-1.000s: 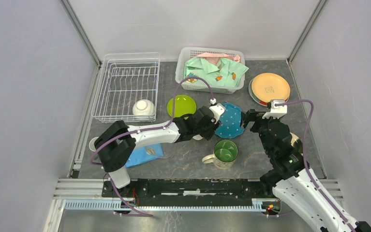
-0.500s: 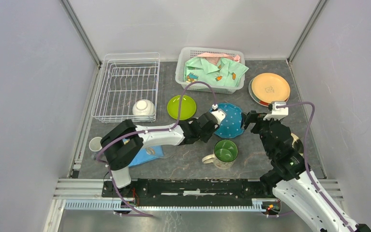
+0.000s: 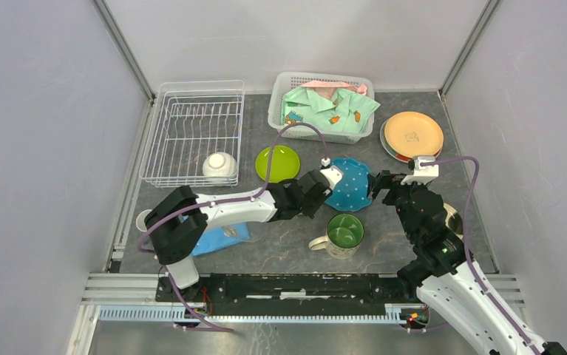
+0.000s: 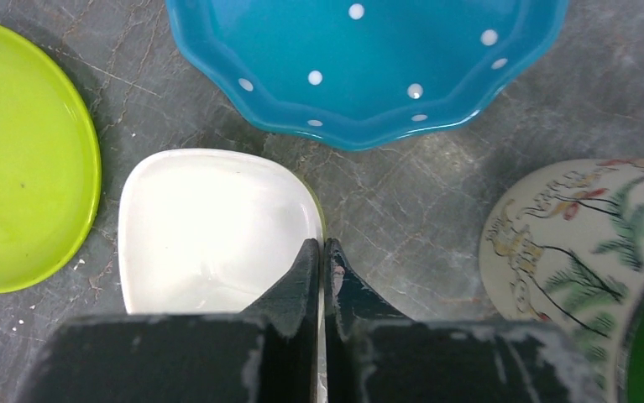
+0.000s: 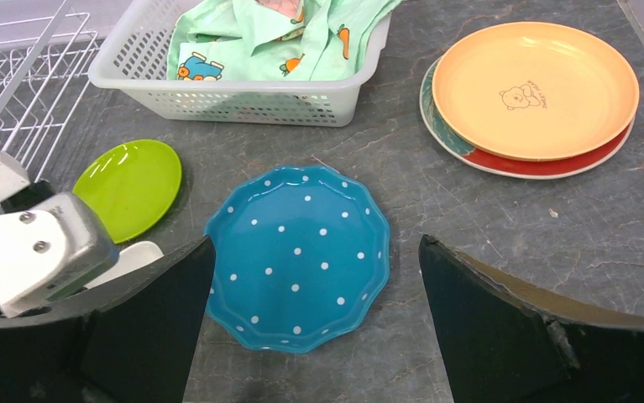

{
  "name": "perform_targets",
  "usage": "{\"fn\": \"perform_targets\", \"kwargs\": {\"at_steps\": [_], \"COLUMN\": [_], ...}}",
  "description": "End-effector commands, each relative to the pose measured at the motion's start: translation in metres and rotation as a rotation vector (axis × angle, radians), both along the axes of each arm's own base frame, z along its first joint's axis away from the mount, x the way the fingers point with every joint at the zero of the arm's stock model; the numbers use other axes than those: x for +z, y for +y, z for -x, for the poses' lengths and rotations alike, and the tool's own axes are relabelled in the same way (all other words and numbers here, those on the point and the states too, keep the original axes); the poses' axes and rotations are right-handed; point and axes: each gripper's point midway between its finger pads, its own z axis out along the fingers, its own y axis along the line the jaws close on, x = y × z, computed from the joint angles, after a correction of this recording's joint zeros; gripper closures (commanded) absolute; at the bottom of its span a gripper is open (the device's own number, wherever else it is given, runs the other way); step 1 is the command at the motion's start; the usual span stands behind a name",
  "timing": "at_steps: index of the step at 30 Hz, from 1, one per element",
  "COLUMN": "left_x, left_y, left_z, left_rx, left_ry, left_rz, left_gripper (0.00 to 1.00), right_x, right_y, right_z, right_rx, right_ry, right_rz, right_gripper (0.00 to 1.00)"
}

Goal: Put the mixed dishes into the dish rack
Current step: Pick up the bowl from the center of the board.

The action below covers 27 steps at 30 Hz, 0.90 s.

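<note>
My left gripper (image 4: 323, 243) is shut on the right rim of a small white squarish dish (image 4: 217, 231), which rests on the table between the lime-green plate (image 4: 24, 159) and the blue dotted scalloped plate (image 4: 369, 67). In the top view this gripper (image 3: 311, 198) covers the dish. My right gripper (image 5: 316, 243) hangs open above the blue dotted plate (image 3: 348, 183) and holds nothing. The green-lined mug (image 3: 343, 234) stands just in front of that plate. The dish rack (image 3: 191, 133) at the back left holds one white bowl (image 3: 219, 166).
An orange plate (image 3: 412, 133) lies stacked on a red one (image 5: 553, 164) at the back right. The white latticed basket (image 3: 321, 107) with green clothing is at the back centre. A folded blue cloth (image 3: 225, 235) and a small cup (image 3: 145, 220) lie near the left arm's base.
My left gripper has closed from part-open onto the white dish's rim, and its wrist has shifted slightly. The right arm has barely moved.
</note>
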Motion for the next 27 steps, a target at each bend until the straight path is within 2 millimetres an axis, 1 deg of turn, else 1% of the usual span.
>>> {"fn": "perform_targets", "kwargs": {"at_steps": [1, 6, 9, 11, 15, 20, 25, 27], "left_x": [0.061, 0.101, 0.123, 0.133, 0.152, 0.181, 0.207, 0.218], "left_y": [-0.019, -0.016, -0.015, -0.01, 0.006, 0.034, 0.084, 0.107], "left_z": [0.001, -0.005, -0.006, -0.01, -0.022, -0.045, -0.077, -0.09], "left_rx": [0.005, 0.044, 0.046, 0.062, 0.098, 0.131, 0.234, 0.278], "left_ry": [-0.001, -0.046, -0.028, -0.002, 0.022, 0.06, 0.023, -0.003], "left_rz": [0.161, 0.253, 0.334, 0.378, 0.456, 0.592, 0.677, 0.706], "left_gripper": [0.98, 0.98, 0.98, 0.98, 0.98, 0.98, 0.98, 0.98], "right_x": [0.007, -0.006, -0.009, -0.009, -0.009, -0.015, -0.017, -0.016], "right_y": [0.003, 0.004, 0.006, 0.007, 0.008, 0.012, 0.015, 0.016], "right_z": [-0.002, -0.002, -0.001, -0.002, -0.001, 0.0, 0.0, 0.0], "right_rx": [0.007, 0.01, 0.019, 0.022, 0.04, 0.061, 0.075, 0.078], "right_ry": [-0.033, -0.023, -0.019, -0.024, -0.027, -0.017, -0.017, -0.021], "right_rz": [-0.027, -0.04, -0.041, -0.039, -0.023, -0.031, -0.033, -0.031], "right_gripper": [0.02, 0.02, 0.02, 0.02, 0.02, 0.02, 0.02, 0.02]}}
